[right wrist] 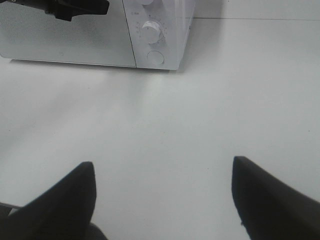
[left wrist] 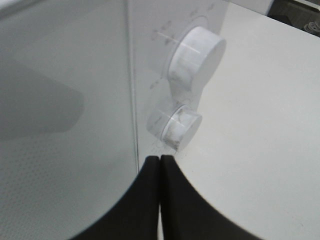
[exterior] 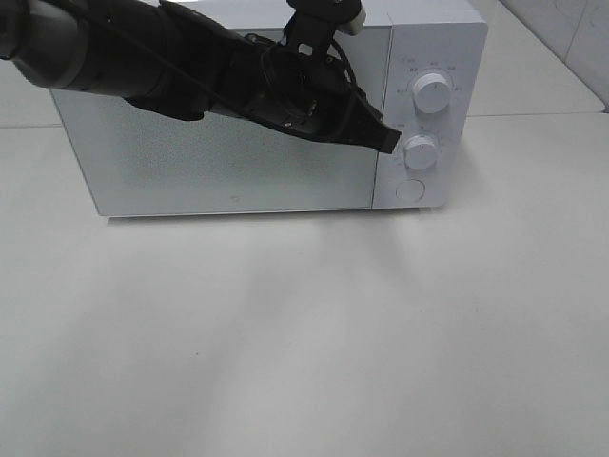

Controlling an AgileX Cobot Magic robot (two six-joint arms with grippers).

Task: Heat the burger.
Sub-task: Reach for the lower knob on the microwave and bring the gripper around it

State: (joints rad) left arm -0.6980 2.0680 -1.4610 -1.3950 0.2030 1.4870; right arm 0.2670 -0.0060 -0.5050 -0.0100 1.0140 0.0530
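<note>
Here the left gripper [exterior: 390, 143] has its jaws pressed together with nothing between them. Its tip hangs in front of the microwave [exterior: 238, 143], at the seam between the closed door [exterior: 219, 162] and the control panel [exterior: 447, 57]. The lower knob [exterior: 420, 150] lies just beyond the fingertips [left wrist: 150, 167], very near; whether they touch it cannot be told. The upper knob [exterior: 433, 94] stands above and a little past the tip, and the round button [exterior: 409, 189] sits below it. The right gripper [right wrist: 161, 162] is spread wide and empty, high over the white table [exterior: 304, 333], with the microwave well ahead of it. The burger shows in none of the views, so its place cannot be told.
</note>
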